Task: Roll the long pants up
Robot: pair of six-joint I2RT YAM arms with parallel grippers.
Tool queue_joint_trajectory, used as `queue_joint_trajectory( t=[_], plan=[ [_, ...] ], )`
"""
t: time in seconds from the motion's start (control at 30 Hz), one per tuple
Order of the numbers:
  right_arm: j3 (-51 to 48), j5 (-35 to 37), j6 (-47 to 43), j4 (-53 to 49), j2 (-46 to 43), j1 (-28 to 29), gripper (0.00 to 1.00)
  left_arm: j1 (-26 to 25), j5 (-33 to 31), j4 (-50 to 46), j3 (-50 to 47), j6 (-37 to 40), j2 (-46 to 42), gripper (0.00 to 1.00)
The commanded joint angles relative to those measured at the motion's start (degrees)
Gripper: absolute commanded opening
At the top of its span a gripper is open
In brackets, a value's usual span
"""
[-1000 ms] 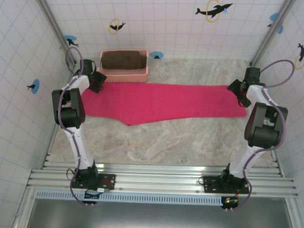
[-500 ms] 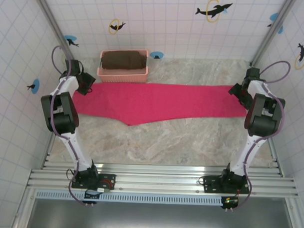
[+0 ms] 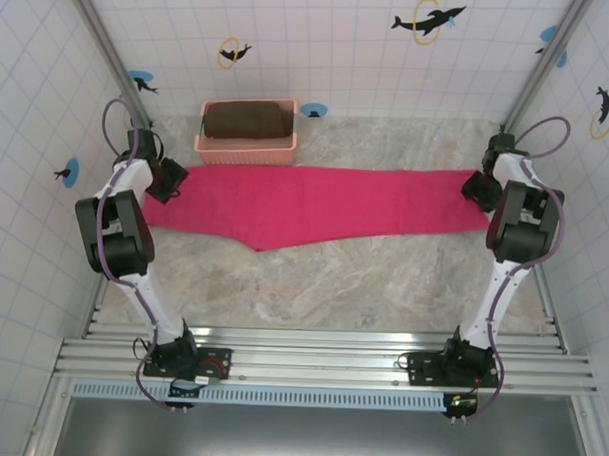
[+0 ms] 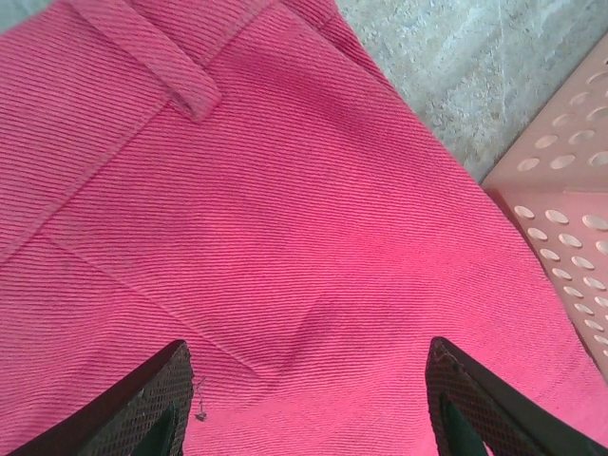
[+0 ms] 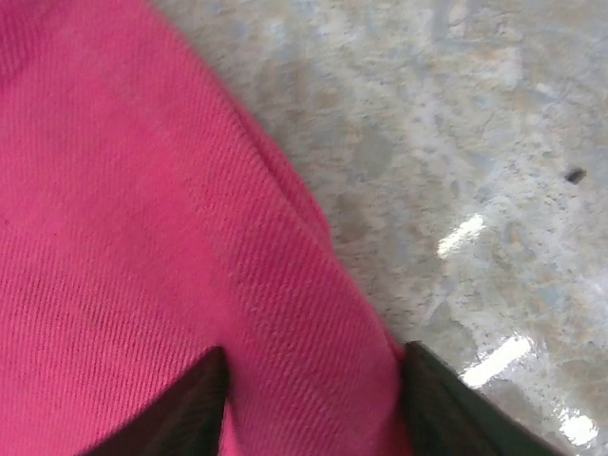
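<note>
Long pants lie flat across the worktop, waist end near the basket. Left hand is spread apart over the waist. Right hand straddles the hem edge; we can't tell if it's clamped. We'd pinch all layers squarely before rolling.

Overhead rear — wrists close above pants
</note>
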Motion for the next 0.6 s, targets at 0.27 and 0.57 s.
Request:
queue_joint_trajectory(
  t=[0.27,0.57],
  plan=[
    [-1.15,5.30,-0.66,-7.52,-3.82,2.18,0.00,1.95,-2.14,-7.87,-2.10,7.26,-8.79,0.64],
    [-4.06,32.48,0.14,-19.96,-19.49,0.84,0.00,1.37,-4.26,-13.10,-10.82,8.88,-22.74,0.64]
  ],
)
